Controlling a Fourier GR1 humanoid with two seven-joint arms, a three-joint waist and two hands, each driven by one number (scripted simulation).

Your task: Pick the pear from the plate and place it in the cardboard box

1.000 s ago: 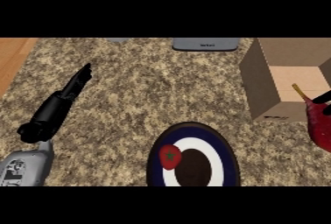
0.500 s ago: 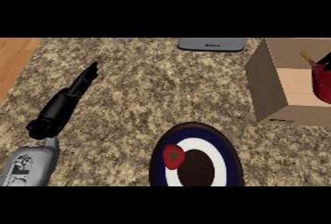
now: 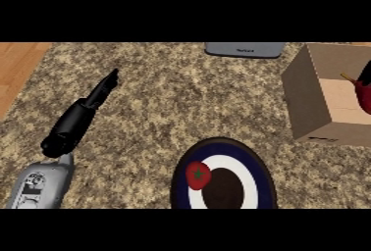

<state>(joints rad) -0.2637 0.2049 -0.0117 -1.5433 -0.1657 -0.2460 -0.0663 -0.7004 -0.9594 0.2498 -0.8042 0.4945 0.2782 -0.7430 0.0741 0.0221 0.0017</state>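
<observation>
A red pear [image 3: 361, 95] with a thin stem hangs at the view's right edge, over the open top of the cardboard box [image 3: 311, 98]. Only a dark sliver of my right hand [image 3: 366, 72] shows there, curled on the pear; the rest lies past the edge. The plate [image 3: 255, 172], ringed blue and white with a dark centre, sits at the bottom middle. On its left part lies a small red fruit [image 3: 198, 175] with a green top. My left hand [image 3: 78, 120] rests at the left, fingers straight and pointing up-right, holding nothing.
A flat grey object [image 3: 243, 49] lies at the counter's far edge, left of the box. A strip of wood [image 3: 18, 63] borders the speckled counter at the upper left. The box stands between the plate and the right edge.
The pear has travelled up and to the right, from in front of the box to over its opening. The left hand has hardly moved.
</observation>
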